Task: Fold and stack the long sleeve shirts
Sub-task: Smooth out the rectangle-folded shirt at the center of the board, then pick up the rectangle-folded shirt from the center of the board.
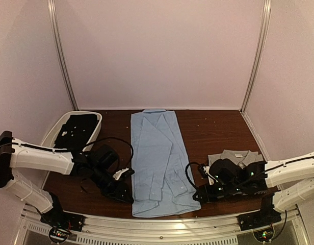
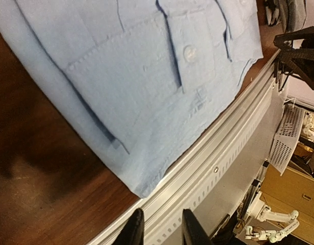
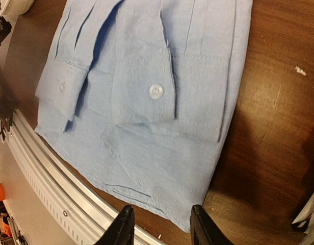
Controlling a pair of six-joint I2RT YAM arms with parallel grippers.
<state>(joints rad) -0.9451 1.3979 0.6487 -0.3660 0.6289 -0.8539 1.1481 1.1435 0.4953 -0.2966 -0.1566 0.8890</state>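
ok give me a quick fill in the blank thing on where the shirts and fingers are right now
1. The light blue shirt lies flat with both ____ folded onto its front.
2. The grey shirt is partly hidden behind the ____ arm.
3. The white basket at the far left holds ____ cloth.
4. The fingers of the left gripper and the right gripper are ____, holding nothing.

Missing words: sleeves; right; black; open

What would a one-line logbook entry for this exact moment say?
blue shirt: flat, sleeves folded in | grey shirt: partly behind right arm | left gripper: open, by near-left hem corner | right gripper: open, by near-right hem corner
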